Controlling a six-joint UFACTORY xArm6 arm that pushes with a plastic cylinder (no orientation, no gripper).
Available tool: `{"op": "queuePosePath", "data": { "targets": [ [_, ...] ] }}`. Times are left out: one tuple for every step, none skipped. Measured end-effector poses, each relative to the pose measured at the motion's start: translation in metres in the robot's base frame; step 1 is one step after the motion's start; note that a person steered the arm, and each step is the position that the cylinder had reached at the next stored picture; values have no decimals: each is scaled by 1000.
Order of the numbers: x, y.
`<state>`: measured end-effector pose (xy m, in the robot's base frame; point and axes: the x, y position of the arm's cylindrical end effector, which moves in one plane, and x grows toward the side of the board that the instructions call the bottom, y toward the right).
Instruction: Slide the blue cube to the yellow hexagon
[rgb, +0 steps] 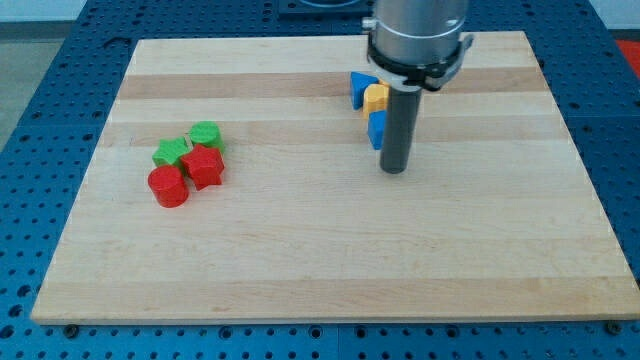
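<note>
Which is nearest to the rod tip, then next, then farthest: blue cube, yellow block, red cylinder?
From my tip:
1. Blue cube - right beside the rod, on the view's left of it, just above the tip.
2. Yellow block - directly above the cube toward the view's top, partly hidden by the arm.
3. Red cylinder - far off at the view's left, in the red and green cluster.

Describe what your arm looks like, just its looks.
My arm ends in a wide, shiny grey metal cylinder with a black ring around its base. A straight dark grey rod extends down from it, round and plain, with no markings. My tip is its blunt lower end. No cables or labels show in this view.
</note>
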<state>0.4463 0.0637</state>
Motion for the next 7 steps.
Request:
{"op": "queuePosePath", "data": {
  "targets": [
    [-1,-4],
    [-1,-50],
    [-9,-77],
    [-24,-71],
    [-34,-43],
    [-50,-20],
    [-61,-1]
  ]
}}
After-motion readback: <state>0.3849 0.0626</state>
